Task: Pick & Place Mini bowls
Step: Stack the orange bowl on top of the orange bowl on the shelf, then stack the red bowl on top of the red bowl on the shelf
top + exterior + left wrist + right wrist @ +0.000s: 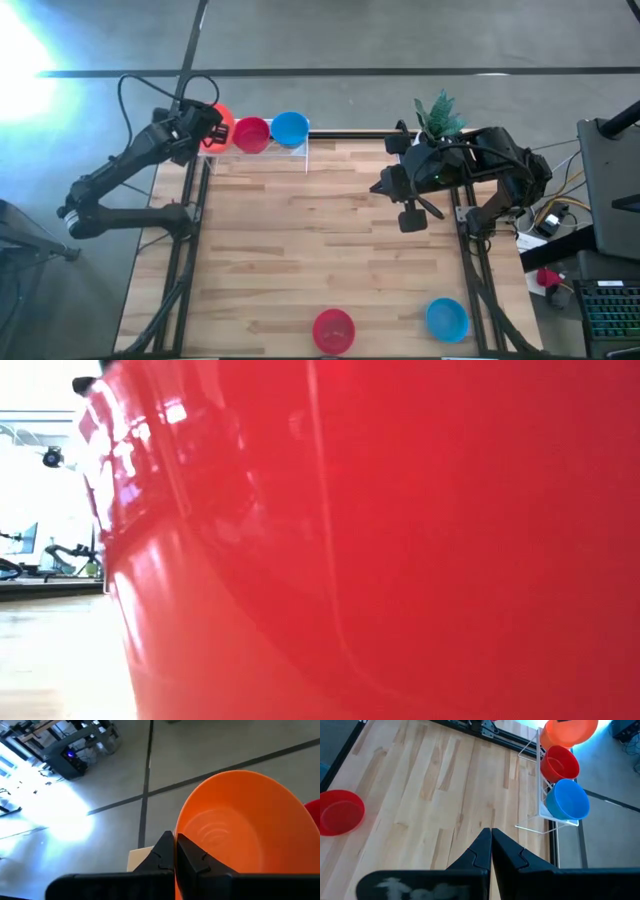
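Observation:
An orange mini bowl (240,820) is at the left end of a white wire rack (304,152) on the table's far edge, and my left gripper (213,130) is shut on it. Beside it a red bowl (251,134) and a blue bowl (290,127) sit tilted in the rack. Another red bowl (333,330) and another blue bowl (447,318) stand on the table by its near edge. My right gripper (410,215) hangs shut over the table's right side with nothing in it. My left gripper pinches the orange bowl's rim (179,827) between its two fingers, one inside the bowl and one outside. The fingers come from the table's left, slanting down. The bowl is tilted with its hollow toward the gripper; whether it rests on the rack, I cannot tell.
A small pot with a green plant (437,112) stands at the far right behind my right arm. In the low view the near red bowl (400,560) fills almost the whole picture. Bare wooden table (320,240) lies between the rack and the near bowls.

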Controlling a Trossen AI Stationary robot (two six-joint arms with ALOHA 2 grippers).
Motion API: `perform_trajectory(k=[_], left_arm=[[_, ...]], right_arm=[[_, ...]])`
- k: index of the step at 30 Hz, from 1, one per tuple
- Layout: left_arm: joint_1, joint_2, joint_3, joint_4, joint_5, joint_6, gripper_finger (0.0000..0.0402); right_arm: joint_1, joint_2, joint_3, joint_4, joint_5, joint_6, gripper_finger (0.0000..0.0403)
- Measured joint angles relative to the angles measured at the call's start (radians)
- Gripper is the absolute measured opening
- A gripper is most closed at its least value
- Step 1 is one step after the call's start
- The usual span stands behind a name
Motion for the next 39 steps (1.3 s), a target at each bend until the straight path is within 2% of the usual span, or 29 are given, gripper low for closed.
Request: perform_trajectory(k=[15, 25, 32, 39], left_arm=[[0.0, 0.001, -0.006, 0.012, 0.046, 0.021, 0.0002], [0.001, 0.001, -0.006, 0.012, 0.046, 0.023, 0.0033], [0.001, 0.001, -0.006, 0.013, 0.045, 0.047, 0.0069], [0.001, 0.001, -0.006, 0.036, -0.012, 0.106, 0.0093]], right_arm=[[0.0, 0.0, 0.0, 0.008, 0.0, -0.027, 0.0008], [0.0, 0.0, 0.0, 0.008, 0.0, -0.027, 0.0008], [0.0, 0.0, 0.0, 0.008, 0.0, -0.026, 0.0008], [0.0, 0.0, 0.0, 0.008, 0.0, -0.026, 0.0008]])
